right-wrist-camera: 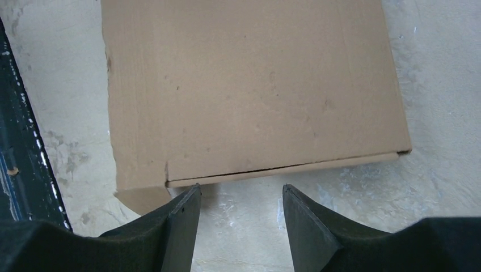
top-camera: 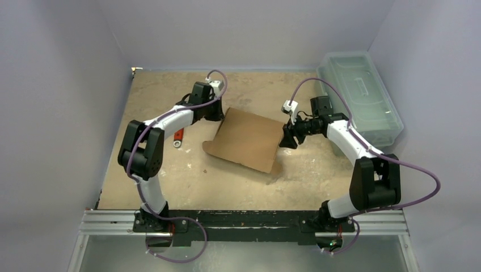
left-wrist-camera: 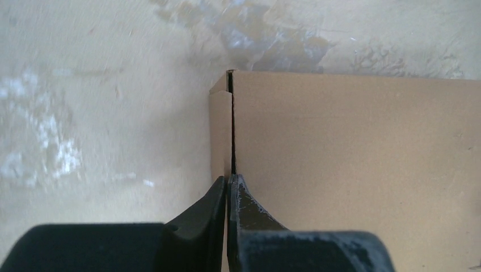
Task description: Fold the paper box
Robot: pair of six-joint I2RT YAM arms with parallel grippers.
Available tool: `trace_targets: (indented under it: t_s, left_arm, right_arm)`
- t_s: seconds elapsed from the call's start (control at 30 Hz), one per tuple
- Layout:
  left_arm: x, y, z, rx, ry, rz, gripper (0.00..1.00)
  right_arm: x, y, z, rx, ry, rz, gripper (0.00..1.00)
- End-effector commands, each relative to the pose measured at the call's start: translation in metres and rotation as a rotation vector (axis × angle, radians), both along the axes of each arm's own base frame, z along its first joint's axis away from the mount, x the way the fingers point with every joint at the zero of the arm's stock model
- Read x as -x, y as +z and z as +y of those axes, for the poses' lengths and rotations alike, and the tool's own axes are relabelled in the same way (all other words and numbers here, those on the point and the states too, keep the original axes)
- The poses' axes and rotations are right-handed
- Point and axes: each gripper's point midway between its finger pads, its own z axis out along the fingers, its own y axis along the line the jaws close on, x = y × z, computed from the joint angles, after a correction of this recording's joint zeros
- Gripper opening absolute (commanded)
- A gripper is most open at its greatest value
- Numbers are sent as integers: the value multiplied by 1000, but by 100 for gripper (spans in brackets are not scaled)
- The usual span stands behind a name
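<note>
- Mounting rail [top-camera: 244, 222]: located nearer than the paper box [top-camera: 249, 139], along the near edge of the table [top-camera: 198, 187]. Both arm bases are bolted to it.
- Paper box: brown cardboard, lying flat near the middle of the table, rotated so that one corner points to the near right. A flap projects from its near-left edge and curls slightly upward.
- Small red-and-silver tool [top-camera: 178, 139]: lies on the table to the left of the box, apart from it and beside the left arm.
- Right gripper [right-wrist-camera: 241, 190]: positioned at the right edge of the box. The jaws stand apart with only bare table between them. The box edge lies just beyond the fingertips, and the right wrist view shows no grip on it.
- Left gripper [left-wrist-camera: 228, 180]: positioned at the far-left corner of the box. The fingers [left-wrist-camera: 249, 207] are pressed fully together, with the tips at the slit between a narrow side strip and the main panel. Whether a cardboard layer is clamped between them cannot be told.
- Translucent pale-green bin [top-camera: 360, 96]: stands to the far right of the box, well apart from it, beyond the right arm.
</note>
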Motion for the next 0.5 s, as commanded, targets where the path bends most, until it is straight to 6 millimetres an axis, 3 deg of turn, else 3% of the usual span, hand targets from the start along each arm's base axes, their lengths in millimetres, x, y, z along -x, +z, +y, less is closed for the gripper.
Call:
trace_targets:
  t_s: [0.0, 0.23, 0.47]
  left_arm:
    - [17, 5, 23, 26, 215, 67, 0]
    - [65, 0, 45, 137, 463, 161, 0]
    - [96, 2, 42, 294, 571, 247, 0]
  right_arm:
    - [-8, 28, 6, -61, -27, -75, 59]
    - [-18, 46, 7, -107, -114, -130, 68]
    - [-38, 50, 8, -158, -262, -87, 76]
